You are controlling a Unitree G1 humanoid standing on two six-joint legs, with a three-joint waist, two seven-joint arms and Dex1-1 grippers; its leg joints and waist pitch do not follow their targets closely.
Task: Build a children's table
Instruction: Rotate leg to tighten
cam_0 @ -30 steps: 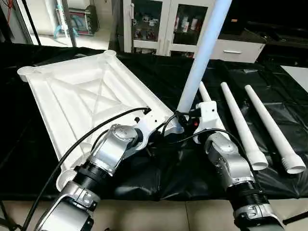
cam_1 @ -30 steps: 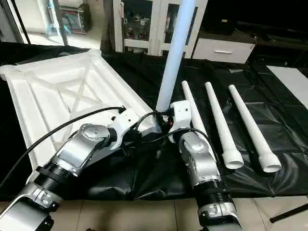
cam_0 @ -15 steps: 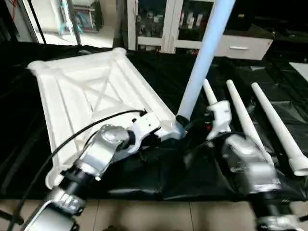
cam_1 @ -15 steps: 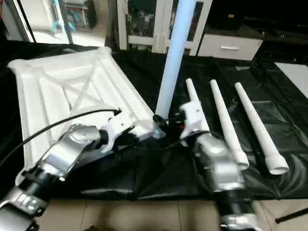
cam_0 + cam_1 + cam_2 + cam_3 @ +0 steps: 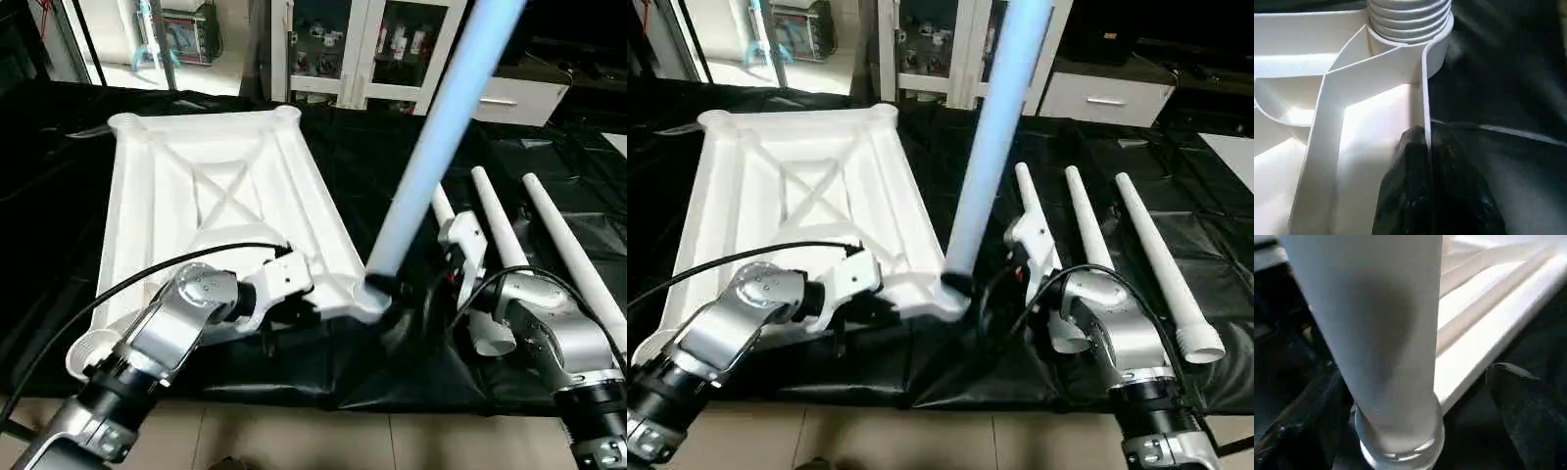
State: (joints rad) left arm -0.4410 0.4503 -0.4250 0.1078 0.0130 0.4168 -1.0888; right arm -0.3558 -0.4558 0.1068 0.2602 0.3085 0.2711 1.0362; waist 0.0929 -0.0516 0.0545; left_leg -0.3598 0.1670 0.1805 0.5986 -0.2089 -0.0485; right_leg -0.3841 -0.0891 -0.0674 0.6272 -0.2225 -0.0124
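White plastic table top [image 5: 211, 211]: rectangular, lying underside up, X-shaped ribs showing, round sockets at the corners. One tapered white tube leg [image 5: 431, 147] stands upright, slightly tilted, seated in the near corner socket. Three more legs [image 5: 1161, 264] lie side by side just beside the top.

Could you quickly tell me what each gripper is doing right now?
Left gripper: shut on the table top's rim.
Right gripper: open around the upright leg.
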